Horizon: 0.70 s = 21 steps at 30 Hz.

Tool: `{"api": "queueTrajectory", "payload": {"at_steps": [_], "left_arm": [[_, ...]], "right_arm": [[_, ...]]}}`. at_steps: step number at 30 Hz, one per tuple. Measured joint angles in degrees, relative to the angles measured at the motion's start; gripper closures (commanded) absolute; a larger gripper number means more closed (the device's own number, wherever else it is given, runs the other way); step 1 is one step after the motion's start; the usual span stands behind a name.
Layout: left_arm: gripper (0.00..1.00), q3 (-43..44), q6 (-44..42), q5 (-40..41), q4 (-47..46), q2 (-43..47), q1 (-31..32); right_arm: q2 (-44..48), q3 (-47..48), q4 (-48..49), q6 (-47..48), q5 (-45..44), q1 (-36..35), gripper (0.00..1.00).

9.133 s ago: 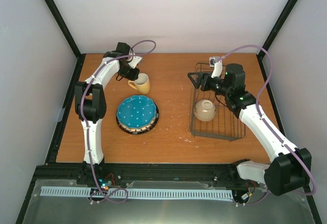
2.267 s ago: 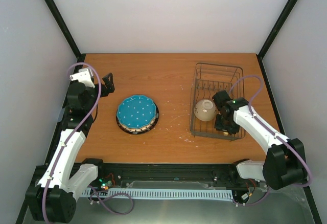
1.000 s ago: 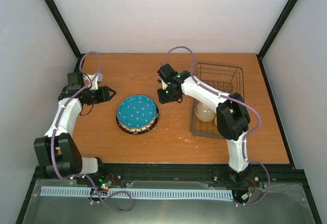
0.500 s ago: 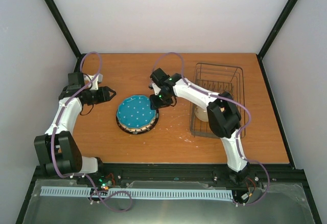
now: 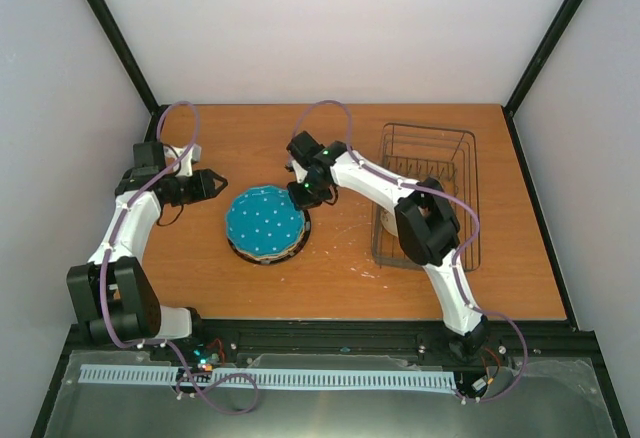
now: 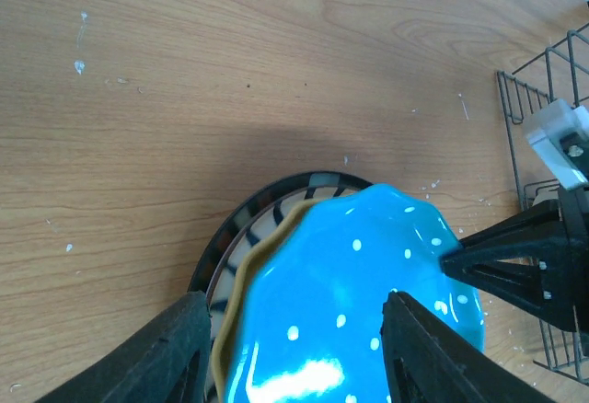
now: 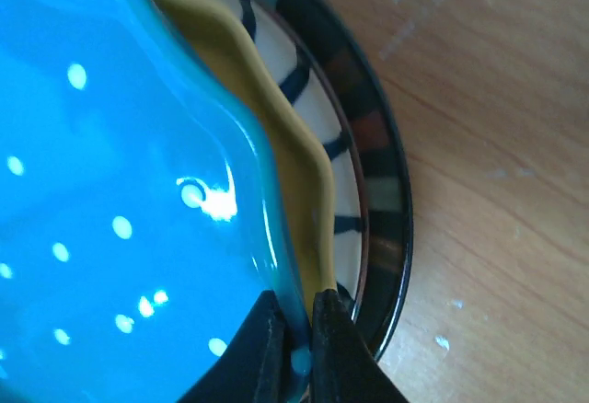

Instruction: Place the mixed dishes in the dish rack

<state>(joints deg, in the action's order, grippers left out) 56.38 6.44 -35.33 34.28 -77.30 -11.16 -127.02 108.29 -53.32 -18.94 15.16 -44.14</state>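
Rim of teal plate [image 5: 262, 220] pinched by right gripper [image 7: 294, 329], atop orange-yellow plate [image 7: 294, 159] and striped plate [image 7: 354, 173]; left gripper [image 5: 212, 184] spread, left of stack; right arm [image 5: 375, 173] overlaps dish rack [image 5: 465, 158].

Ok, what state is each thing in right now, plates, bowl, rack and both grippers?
Teal plate with white dots: topmost plate, rim gripped.
Plain orange-yellow plate: under the teal one.
White plate with black radial stripes: lowest, on table.
Small cream-white bowl: in rack, mostly hidden.
Dark grey wire dish rack: flat on table.
Left gripper: open, empty.
Right gripper: shut on teal plate's rim.
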Motion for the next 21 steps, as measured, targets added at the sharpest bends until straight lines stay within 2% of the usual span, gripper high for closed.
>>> {"api": "queueTrajectory", "payload": {"at_steps": [8,13,16,21], "left_arm": [[0.42,-0.4,-0.1,-0.5,0.0,0.2,0.0],[0.21,-0.4,-0.4,-1.7,-0.1,0.2,0.0],[0.16,-0.4,-0.6,-2.4,-0.3,0.2,0.0],[0.15,-0.4,-0.6,-3.7,-0.4,0.2,0.0]], "right_arm": [[0.2,0.8,0.7,0.6,-1.2,-0.2,0.97],[1.9,0.8,0.7,0.3,-1.4,0.3,0.97],[4.4,0.8,0.7,0.2,-1.4,1.5,0.97],[10.0,0.6,1.4,-0.2,0.9,7.1,0.97]]}}
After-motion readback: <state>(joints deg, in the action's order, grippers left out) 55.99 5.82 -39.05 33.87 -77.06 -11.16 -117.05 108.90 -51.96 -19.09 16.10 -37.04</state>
